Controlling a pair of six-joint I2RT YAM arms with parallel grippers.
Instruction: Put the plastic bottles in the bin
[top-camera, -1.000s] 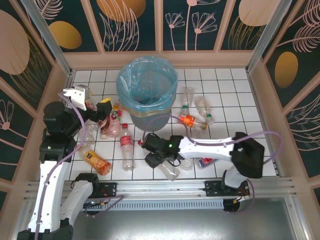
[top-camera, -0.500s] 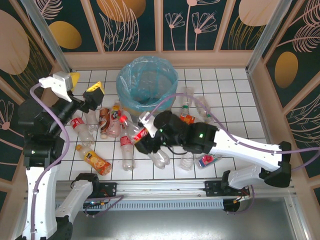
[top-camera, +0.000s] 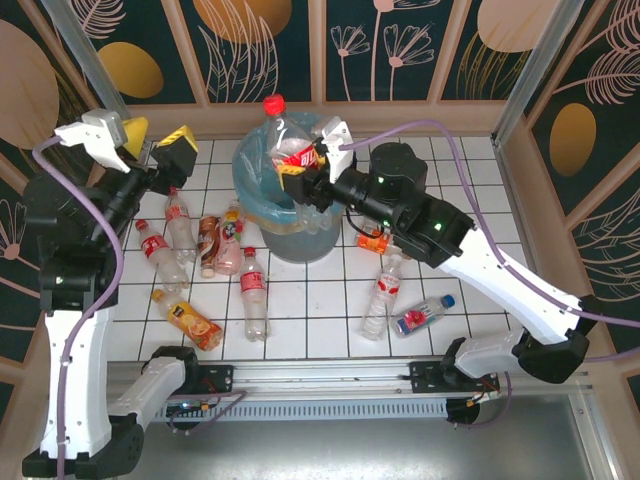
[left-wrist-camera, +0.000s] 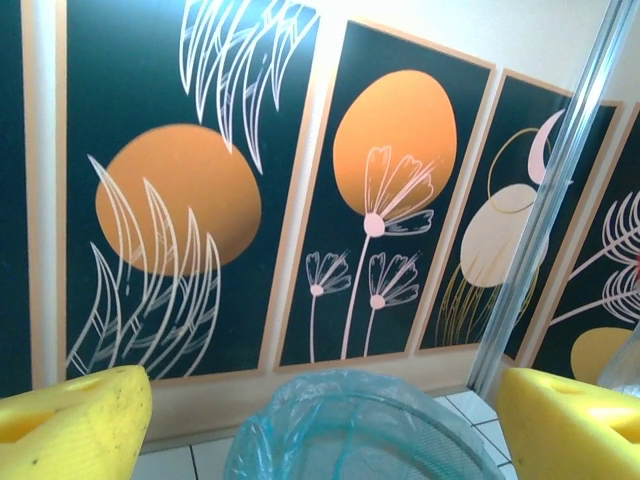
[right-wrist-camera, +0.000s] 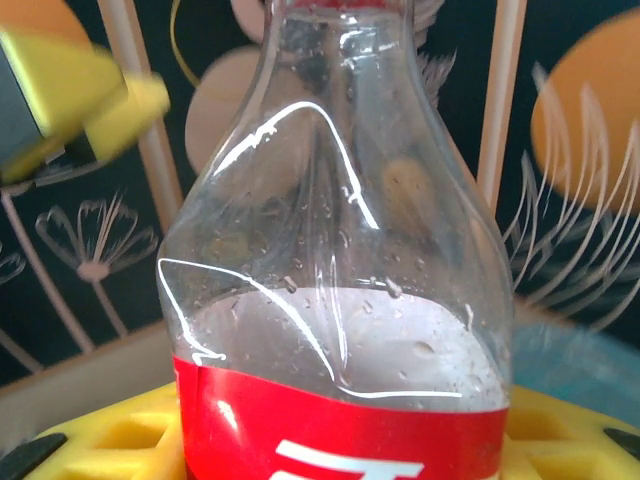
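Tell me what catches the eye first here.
The right hand holds a red-capped bottle over the blue-lined bin at the back of the tiled table. The left hand hovers open to the bin's left. More bottles lie scattered on both sides of the bin.

Nothing I can actually read here. The red label (right-wrist-camera: 340, 435) on the bottle (right-wrist-camera: 335, 250) in the right wrist view shows only the top of a white mark (rest is cut off). Labels on the bottles (top-camera: 253, 292) lying on the surface (top-camera: 320, 300) are too small.
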